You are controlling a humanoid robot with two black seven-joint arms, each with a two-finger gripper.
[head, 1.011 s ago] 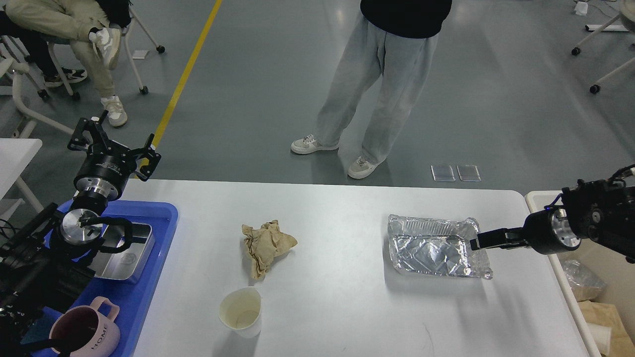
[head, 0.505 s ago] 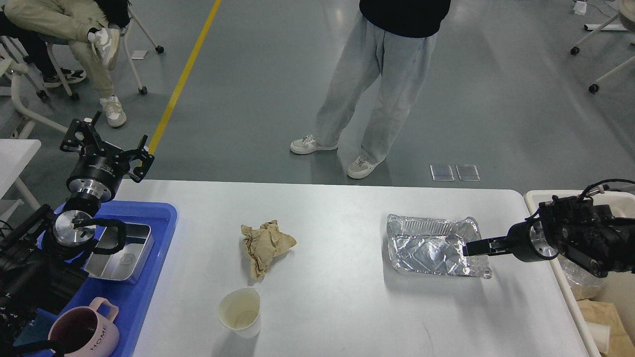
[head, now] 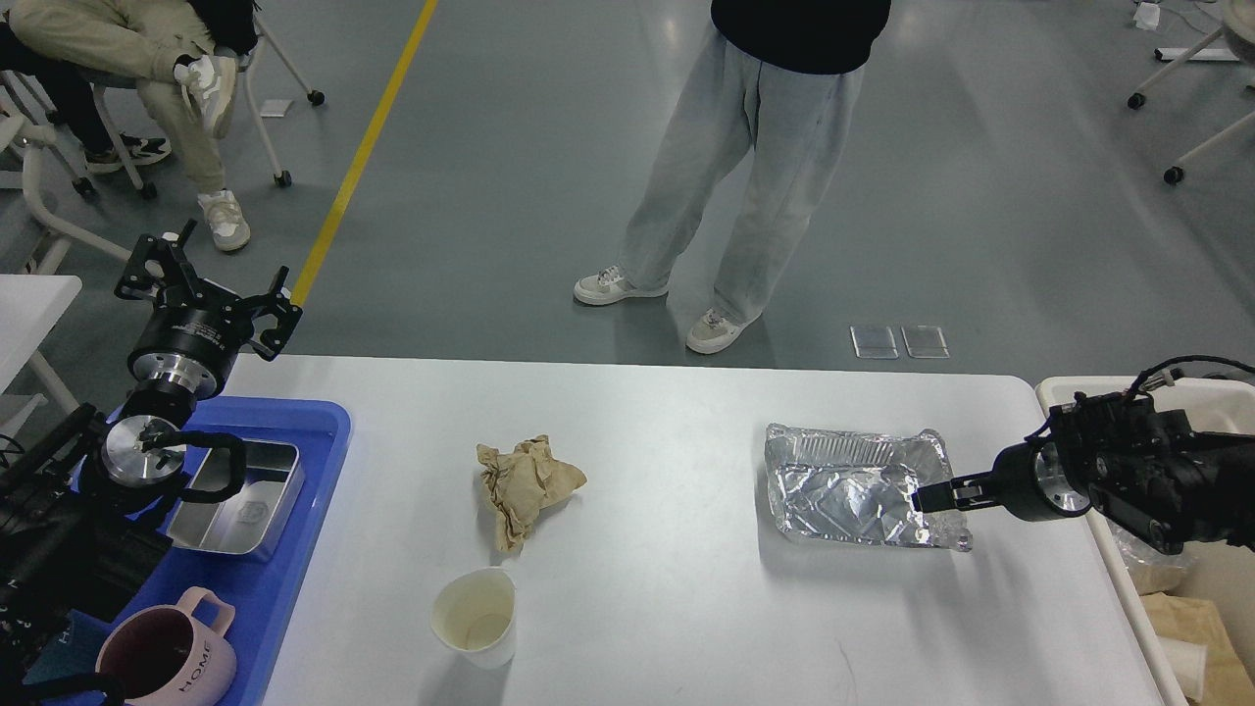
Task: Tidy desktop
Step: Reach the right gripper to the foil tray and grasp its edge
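You are looking down on the bench (head: 667,628), the wide white desktop filling the near half of the view. Your right end effector (head: 927,496) is reaching in from the right edge and sitting at the right end of the crumpled foil tray (head: 853,485), which is lying on the right part of the bench. Its fingers are dark and seen nearly end-on, so you cannot tell whether they are closed on the foil rim or merely touching it.

Your left end effector (head: 203,292) is hanging above the far left corner of the bench, its fingers (head: 147,270) spread wide apart and holding nothing. Below that arm, a blue tray (head: 294,549) is lying along the left edge, carrying a metal box (head: 240,498) and, nearer to you, a pink mug (head: 167,659).

Near the middle of the bench a crumpled brown paper (head: 525,482) is lying, and just nearer than it a paper cup (head: 476,616) is standing upright, apart from the paper. An off-white bin (head: 1118,549) is standing just beside the right edge of the bench.

A person (head: 755,167) is standing on the floor beyond the far edge.
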